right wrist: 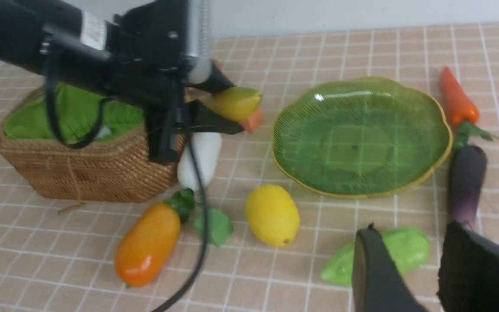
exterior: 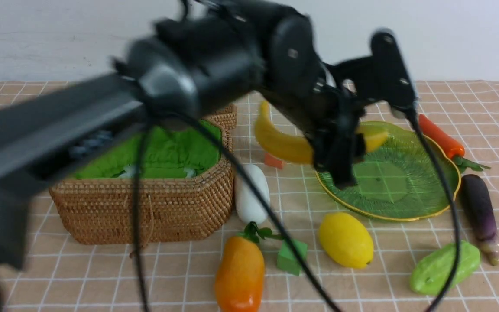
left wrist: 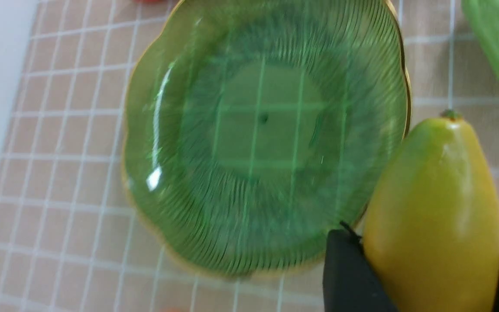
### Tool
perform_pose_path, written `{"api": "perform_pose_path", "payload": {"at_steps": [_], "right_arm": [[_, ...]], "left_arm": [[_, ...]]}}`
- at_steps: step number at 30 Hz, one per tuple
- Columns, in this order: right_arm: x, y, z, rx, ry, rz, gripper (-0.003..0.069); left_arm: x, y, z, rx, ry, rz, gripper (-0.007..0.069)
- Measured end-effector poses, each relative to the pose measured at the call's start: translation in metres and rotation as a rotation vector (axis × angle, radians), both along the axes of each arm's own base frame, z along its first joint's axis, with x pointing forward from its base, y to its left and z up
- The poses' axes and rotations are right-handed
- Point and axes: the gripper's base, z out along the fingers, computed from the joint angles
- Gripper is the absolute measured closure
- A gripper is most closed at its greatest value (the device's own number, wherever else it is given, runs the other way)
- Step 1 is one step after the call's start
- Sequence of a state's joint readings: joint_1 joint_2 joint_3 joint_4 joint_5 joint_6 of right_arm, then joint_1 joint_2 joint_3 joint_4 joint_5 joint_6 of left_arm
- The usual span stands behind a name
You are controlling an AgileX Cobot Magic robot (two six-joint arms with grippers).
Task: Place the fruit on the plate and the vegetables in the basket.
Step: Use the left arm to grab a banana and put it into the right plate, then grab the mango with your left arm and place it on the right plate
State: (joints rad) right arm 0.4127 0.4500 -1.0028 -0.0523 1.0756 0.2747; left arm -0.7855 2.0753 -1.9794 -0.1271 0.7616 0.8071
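My left gripper (exterior: 345, 147) is shut on the yellow banana (exterior: 280, 145) and holds it in the air over the near-left rim of the green glass plate (exterior: 405, 182). In the left wrist view the banana (left wrist: 435, 216) sits between the two fingers beside the empty plate (left wrist: 167, 130). My right gripper (right wrist: 409, 242) is open and empty, in the air on the near side of the light-green gourd (right wrist: 399, 251). The lemon (exterior: 345, 239), mango (exterior: 239, 275), white radish (exterior: 251, 193), pepper (exterior: 442, 138) and eggplant (exterior: 479, 212) lie on the cloth. The wicker basket (exterior: 145, 203) stands at the left, holding no vegetables.
A green cube (exterior: 292, 256) lies between the mango and the lemon. An orange cube (exterior: 273, 161) lies under the banana. The left arm and its hanging cables cross the front view. A white wall bounds the far side.
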Motion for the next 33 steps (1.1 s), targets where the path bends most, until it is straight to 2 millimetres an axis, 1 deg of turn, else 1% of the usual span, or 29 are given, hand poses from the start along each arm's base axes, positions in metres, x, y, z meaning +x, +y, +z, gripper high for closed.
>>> {"api": "perform_pose_path", "payload": {"at_steps": [1,2,3,4,5,8,10,11,15,16,19,22,23,26,28,29,30,31,33], "right_arm": [[0.000,0.000,0.000,-0.001,0.004,-0.001,0.0423],[-0.002,-0.001,-0.004,-0.012,0.047,-0.004,0.0423],[-0.003,-0.001,-0.005,-0.017,0.065,-0.003,0.0423],[-0.004,-0.001,-0.007,-0.023,0.083,-0.002,0.0423],[-0.004,-0.001,-0.008,-0.028,0.096,-0.003,0.0423],[-0.006,-0.002,-0.011,-0.047,0.128,0.006,0.0423],[-0.006,-0.002,-0.011,-0.050,0.137,0.009,0.0423],[-0.007,-0.001,-0.012,-0.053,0.148,0.013,0.0423],[-0.008,-0.002,-0.014,-0.074,0.164,0.025,0.0423],[-0.009,-0.002,-0.014,-0.081,0.167,0.028,0.0423],[-0.009,-0.002,-0.014,-0.081,0.168,0.028,0.0423],[-0.009,-0.002,-0.015,-0.082,0.169,0.028,0.0421],[-0.009,-0.002,-0.015,-0.082,0.169,0.028,0.0421],[-0.009,-0.002,-0.015,-0.084,0.170,0.029,0.0421],[-0.009,-0.002,-0.015,-0.092,0.168,0.035,0.0421],[-0.009,-0.002,-0.015,-0.101,0.165,0.042,0.0421],[-0.009,-0.002,-0.015,-0.108,0.162,0.046,0.0421],[-0.009,-0.002,-0.015,-0.114,0.159,0.051,0.0421],[-0.009,-0.002,-0.015,-0.123,0.156,0.056,0.0421]], "left_arm": [[0.000,-0.001,0.004,-0.014,-0.007,-0.002,0.0323],[0.011,-0.024,-0.019,-0.040,0.030,-0.006,0.0323],[0.017,-0.033,-0.023,-0.065,0.032,-0.007,0.0323],[0.023,-0.041,-0.036,-0.076,0.047,-0.004,0.0323],[0.028,-0.048,-0.043,-0.097,0.053,-0.003,0.0323],[0.044,-0.068,-0.064,-0.213,0.039,0.008,0.0323],[0.048,-0.073,-0.070,-0.247,0.027,0.014,0.0323],[0.054,-0.079,-0.081,-0.296,0.004,0.024,0.0323],[0.061,-0.084,-0.098,-0.347,-0.031,0.045,0.0323],[0.063,-0.085,-0.103,-0.350,-0.033,0.050,0.0312],[0.063,-0.085,-0.105,-0.348,-0.031,0.050,0.0259],[0.063,-0.085,-0.101,-0.368,-0.034,0.055,0.0109],[0.063,-0.085,-0.101,-0.370,-0.032,0.056,0.0095],[0.061,-0.084,-0.096,-0.382,0.001,0.067,0.0013],[0.058,-0.083,-0.090,-0.379,0.039,0.072,0.0004],[0.054,-0.080,-0.081,-0.375,0.103,0.084,0.0008],[0.047,-0.075,-0.067,-0.367,0.170,0.096,0.0029],[0.042,-0.072,-0.057,-0.366,0.227,0.118,0.0049],[0.037,-0.067,-0.047,-0.358,0.280,0.139,0.0075]]}}
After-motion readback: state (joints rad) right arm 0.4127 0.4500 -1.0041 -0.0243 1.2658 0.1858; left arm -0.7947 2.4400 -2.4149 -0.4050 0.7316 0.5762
